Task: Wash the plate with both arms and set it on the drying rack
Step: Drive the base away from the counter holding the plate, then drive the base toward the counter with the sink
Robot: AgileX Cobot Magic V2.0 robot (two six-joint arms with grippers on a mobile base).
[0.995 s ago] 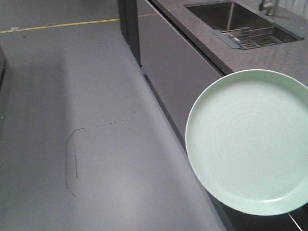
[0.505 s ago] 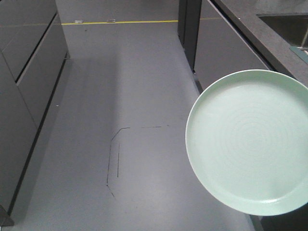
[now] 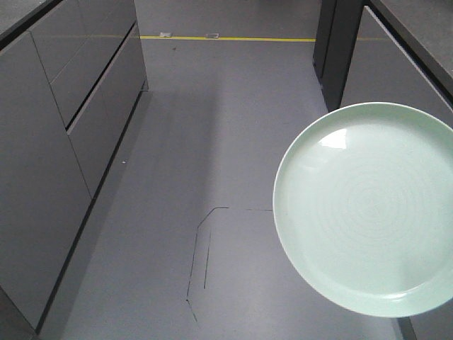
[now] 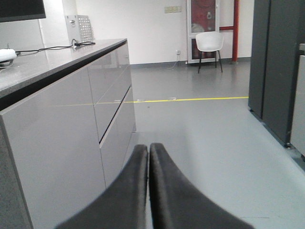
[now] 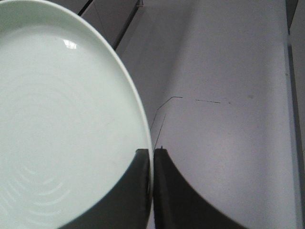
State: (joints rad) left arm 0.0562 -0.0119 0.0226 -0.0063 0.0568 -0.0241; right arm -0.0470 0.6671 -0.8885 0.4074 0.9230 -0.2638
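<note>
Exterior front-facing view: plate (image 3: 364, 212) fills the frame from 2 to 5 o'clock, cut by the right edge, held in the air above the floor (image 3: 212, 142). It is round, so no long axis. Its face is turned up toward the camera. Pale mint glaze, glossy, with a low raised rim, faint concentric rings and a bright glint near 11 o'clock on the face.

Right wrist view: right gripper (image 5: 152, 153) is pinched on the plate's rim between 3 and 4 o'clock. One dark finger (image 5: 136, 195) lies over the face, the other behind the rim.

Left wrist view: left gripper (image 4: 149, 149) has its dark fingers pressed flat together, pointing along the aisle.

Room: smooth grey floor lies open at the plate's 9 o'clock. Flat-fronted grey cabinets (image 3: 64, 142) line the 9 o'clock side, and a dark cabinet (image 3: 340, 42) stands at 1 o'clock. A yellow line (image 3: 226, 38) crosses at 12 o'clock. A thin dark angular mark (image 3: 205, 241) sits beside the plate's 9 o'clock edge.
</note>
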